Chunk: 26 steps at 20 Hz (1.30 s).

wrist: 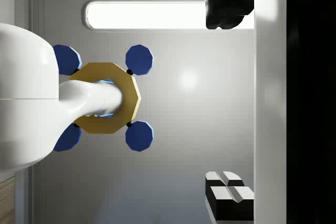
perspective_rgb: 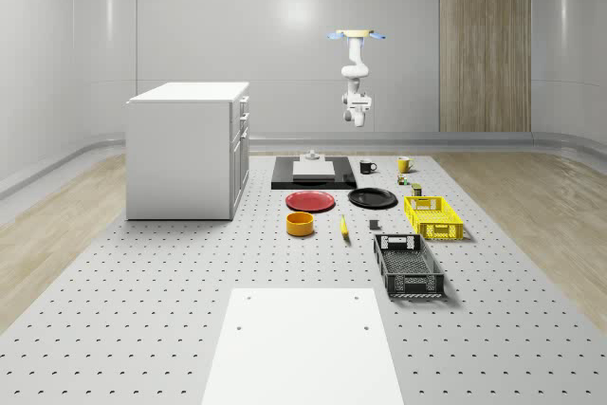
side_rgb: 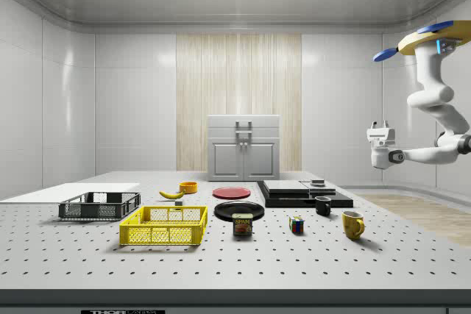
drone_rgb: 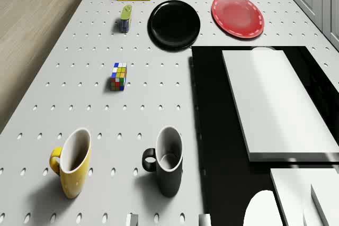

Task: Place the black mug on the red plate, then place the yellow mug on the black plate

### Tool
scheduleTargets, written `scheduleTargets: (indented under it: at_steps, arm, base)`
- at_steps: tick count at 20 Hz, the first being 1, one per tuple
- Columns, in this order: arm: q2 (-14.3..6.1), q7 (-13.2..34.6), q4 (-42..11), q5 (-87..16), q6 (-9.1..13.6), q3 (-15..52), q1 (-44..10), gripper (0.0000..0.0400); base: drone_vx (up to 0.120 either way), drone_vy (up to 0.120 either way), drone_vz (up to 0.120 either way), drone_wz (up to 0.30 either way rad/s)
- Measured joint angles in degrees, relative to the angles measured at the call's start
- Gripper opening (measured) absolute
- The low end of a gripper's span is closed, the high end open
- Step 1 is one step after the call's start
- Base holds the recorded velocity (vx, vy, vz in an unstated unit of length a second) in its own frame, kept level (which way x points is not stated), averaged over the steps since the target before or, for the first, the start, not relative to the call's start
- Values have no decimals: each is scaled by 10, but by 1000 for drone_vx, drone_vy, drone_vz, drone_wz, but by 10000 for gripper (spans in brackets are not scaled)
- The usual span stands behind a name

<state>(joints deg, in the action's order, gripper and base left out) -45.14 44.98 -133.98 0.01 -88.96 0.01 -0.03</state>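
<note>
The black mug [drone_rgb: 168, 161] stands upright on the table beside the black mat, with the yellow mug [drone_rgb: 74, 162] a short way off on its far side from the mat. Farther along the table lie the red plate [drone_rgb: 237, 16] and the black plate [drone_rgb: 174, 24], side by side and bare. The drone [perspective_rgb: 358, 35] hovers high over the table's far end, roughly above the mugs [perspective_rgb: 367, 167]. Its arm hangs bent below it. The gripper [side_rgb: 380, 126] points upward, well above the table, open and holding nothing. In the wrist view its fingers [wrist: 228, 14] stand far apart, with the drone [wrist: 105, 98] above them.
A white cabinet [perspective_rgb: 188, 149] stands at the whole-scene view's left. The black mat [perspective_rgb: 313, 177] carries white blocks. Nearer lie an orange bowl [perspective_rgb: 300, 224], a banana [perspective_rgb: 343, 226], a yellow basket [perspective_rgb: 433, 216], a black basket [perspective_rgb: 408, 265], a Rubik's cube [drone_rgb: 119, 76] and a can [drone_rgb: 125, 18].
</note>
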Motion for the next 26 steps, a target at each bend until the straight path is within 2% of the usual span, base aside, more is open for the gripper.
scheduleTargets:
  at_steps: [5,12,18,26]
  arm:
    - [11,-1,61,0,48,1,-1,400]
    - [37,-1,135,1,93,1,-3,400]
    - [47,-2,162,1,107,2,-3,400]
    - [49,-2,169,1,109,2,-4,400]
  base:
    - [80,0,0,0]
    - [120,-97,0,0]
    - [120,0,0,0]
    - [120,0,0,0]
